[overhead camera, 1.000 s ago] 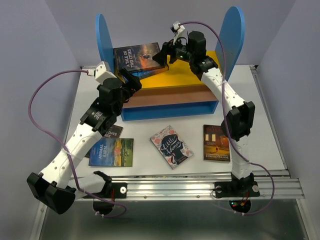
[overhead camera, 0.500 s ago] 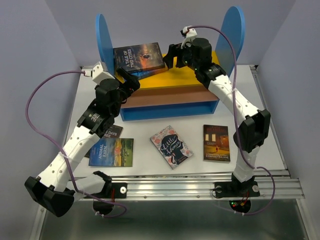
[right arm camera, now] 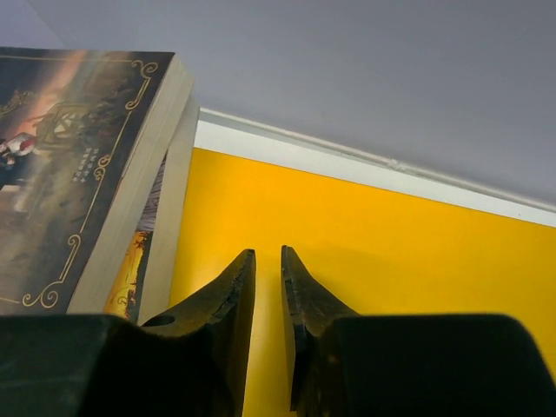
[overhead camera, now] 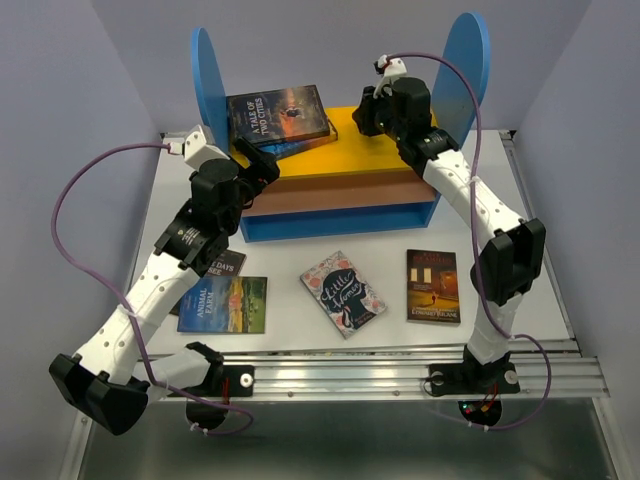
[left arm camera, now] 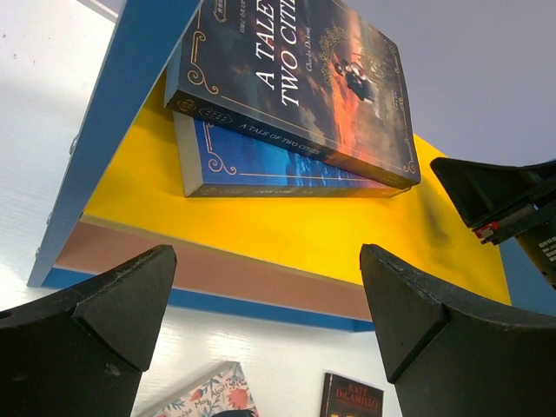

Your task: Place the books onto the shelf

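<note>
Pale lilac walls (overhead camera: 70, 80) enclose a white table (overhead camera: 545, 210) on three sides. At its far end stands the shelf (overhead camera: 340, 218), with two tall round-topped blue side panels (overhead camera: 465, 60), a yellow top board (overhead camera: 380, 150), a pinkish-tan board below and a blue base.

The right gripper (right arm camera: 268, 261) hovers over the right part of the yellow top board. Its fingers are drawn nearly together, with only a thin slit between them, and they grasp nothing. Bare yellow board runs beneath and ahead of it to the back edge. To its left two books lie flat in a stack, A Tale of Two Cities (overhead camera: 278, 113) on a blue-covered book (left arm camera: 261, 165). Their page edges are near the fingertips but apart.

The left gripper (left arm camera: 269, 304) is spread wide and empty, just short of the shelf's front left corner, facing that stack.

Behind both grippers, on the table before the shelf, lie Animal Farm (overhead camera: 224, 303), Little Women (overhead camera: 343, 292), a dark-covered book (overhead camera: 432, 285), and a fourth book (overhead camera: 225, 263) half hidden under the left arm (overhead camera: 150, 285).
</note>
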